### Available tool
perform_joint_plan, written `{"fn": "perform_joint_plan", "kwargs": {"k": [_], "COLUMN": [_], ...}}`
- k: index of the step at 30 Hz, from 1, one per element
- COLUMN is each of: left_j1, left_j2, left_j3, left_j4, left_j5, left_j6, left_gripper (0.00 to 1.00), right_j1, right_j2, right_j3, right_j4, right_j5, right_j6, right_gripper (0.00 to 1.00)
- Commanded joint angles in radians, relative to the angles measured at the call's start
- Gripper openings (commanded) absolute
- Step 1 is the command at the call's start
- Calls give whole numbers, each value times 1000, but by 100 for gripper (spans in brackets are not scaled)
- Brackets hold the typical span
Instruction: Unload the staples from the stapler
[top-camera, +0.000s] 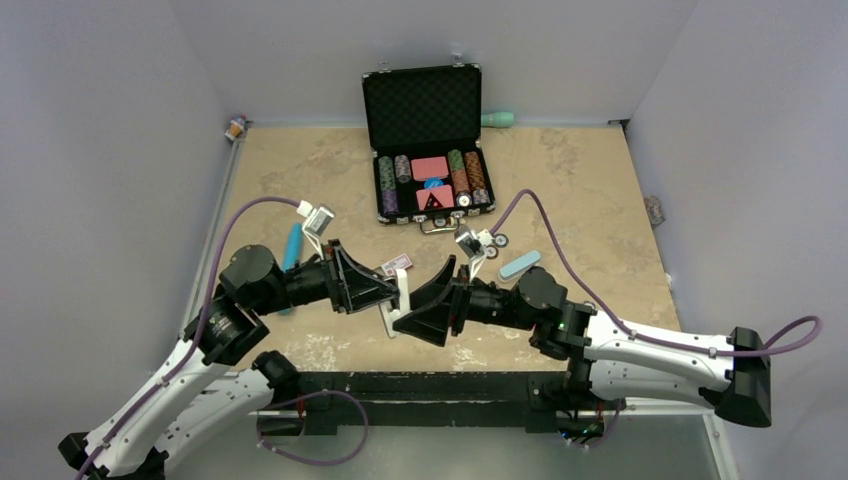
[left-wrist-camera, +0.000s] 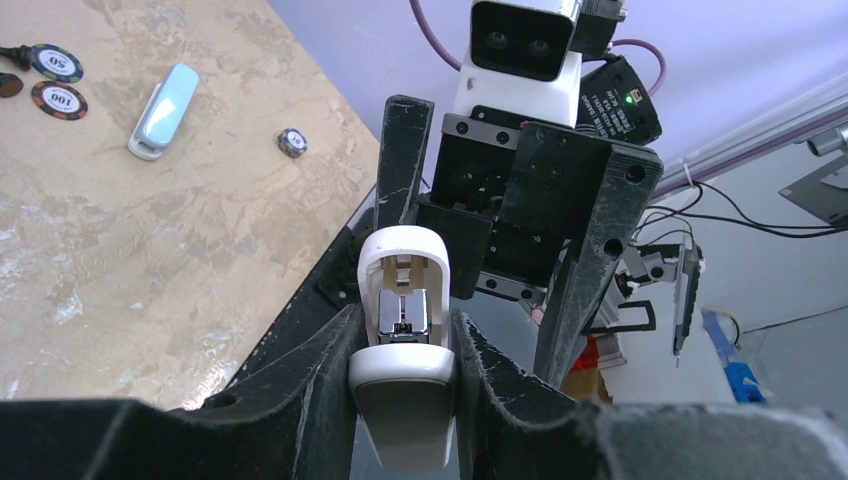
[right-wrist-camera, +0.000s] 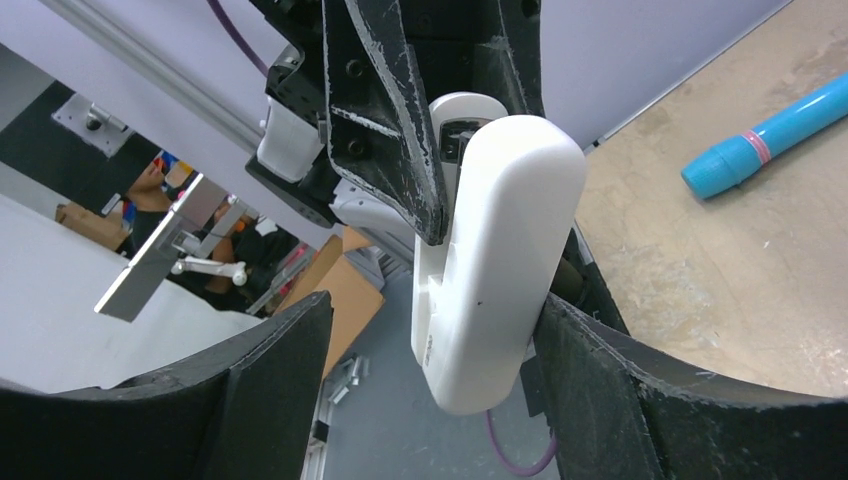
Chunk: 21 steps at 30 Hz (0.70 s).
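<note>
White stapler (top-camera: 401, 296) stands on end in mid-air, metal staple channel (left-wrist-camera: 402, 312) exposed, well to the near side of the black case (top-camera: 425, 140).

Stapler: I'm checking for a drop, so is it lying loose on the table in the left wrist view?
No, the white stapler is clamped in the left gripper, held up off the table.

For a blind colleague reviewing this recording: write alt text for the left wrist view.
The left fingers clamp a white stapler from both sides, its metal channel showing. The right fingers stand open beyond it.
</note>
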<state>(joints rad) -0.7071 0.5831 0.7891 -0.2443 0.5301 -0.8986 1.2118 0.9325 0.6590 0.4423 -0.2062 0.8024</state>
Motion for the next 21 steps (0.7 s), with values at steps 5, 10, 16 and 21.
{"fn": "perform_joint_plan", "kwargs": {"k": [5,10,16,21], "left_j1": [4,4,4,3], "left_j2": [-47,-60,-73,-104], "left_j3": [50,37,6,-9], "left_j4": [73,82,119,135], "left_j5": [3,-4,-7,-12], "left_j6": [-32,-33,-42,-33], "left_gripper": [0,0,0,0], "right_j1": [15,18,26,32], "right_j2": [23,39,59,85], "right_j3": [77,86,92,105], "right_j4": [44,46,42,44], "right_j5": [-35,-45,-39,-49], "right_j6": [-51,-51,-52,-49], "right_gripper": [66,54,47,47]}}
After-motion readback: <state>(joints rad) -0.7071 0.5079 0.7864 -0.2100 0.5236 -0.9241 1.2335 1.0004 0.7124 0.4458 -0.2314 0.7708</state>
